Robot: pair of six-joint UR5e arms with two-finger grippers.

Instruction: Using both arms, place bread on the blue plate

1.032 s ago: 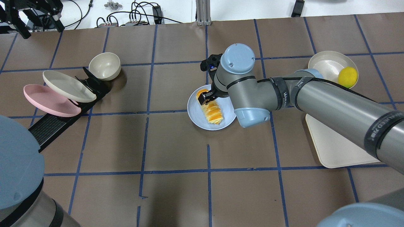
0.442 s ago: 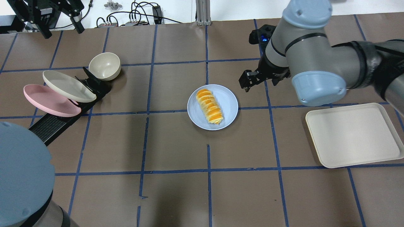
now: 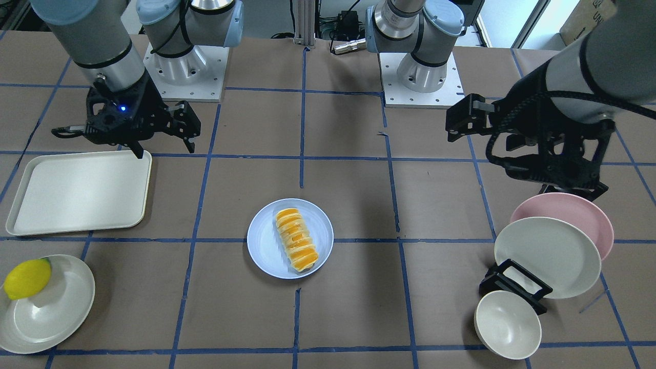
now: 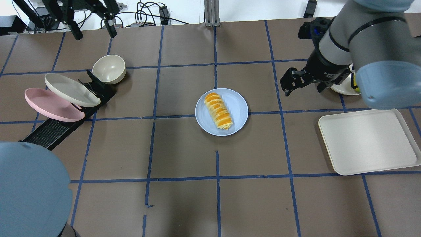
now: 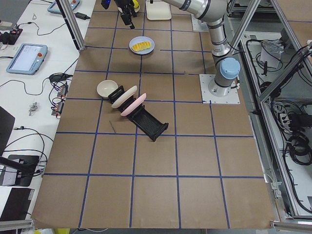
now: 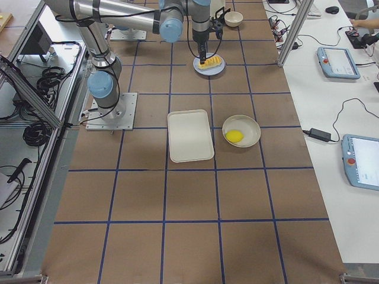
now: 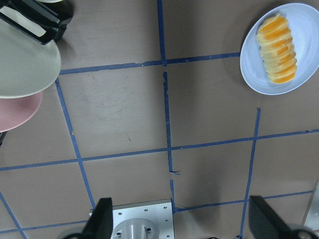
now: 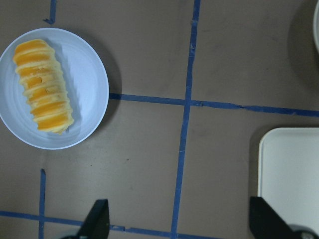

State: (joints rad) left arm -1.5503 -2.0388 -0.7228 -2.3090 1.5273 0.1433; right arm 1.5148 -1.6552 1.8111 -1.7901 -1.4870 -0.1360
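Observation:
The bread (image 4: 218, 111), striped orange and cream, lies on the blue plate (image 4: 238, 105) at the table's middle. It also shows in the front view (image 3: 296, 246), the left wrist view (image 7: 277, 48) and the right wrist view (image 8: 44, 84). My right gripper (image 4: 303, 86) is open and empty, raised to the right of the plate and well apart from it. My left gripper (image 4: 94, 33) is open and empty, high at the far left edge of the table, above the dish rack area.
A black rack (image 4: 59, 128) at the left holds a pink plate (image 4: 52, 105) and a cream plate (image 4: 70, 89), with a cream bowl (image 4: 109, 68) beside it. A cream tray (image 4: 368, 141) lies at the right. A lemon (image 3: 25, 279) sits on a cream plate (image 3: 56, 312).
My right gripper let go of the bread on the blue plate, then rose and moved away to the right. My left gripper moved to the right along the far edge.

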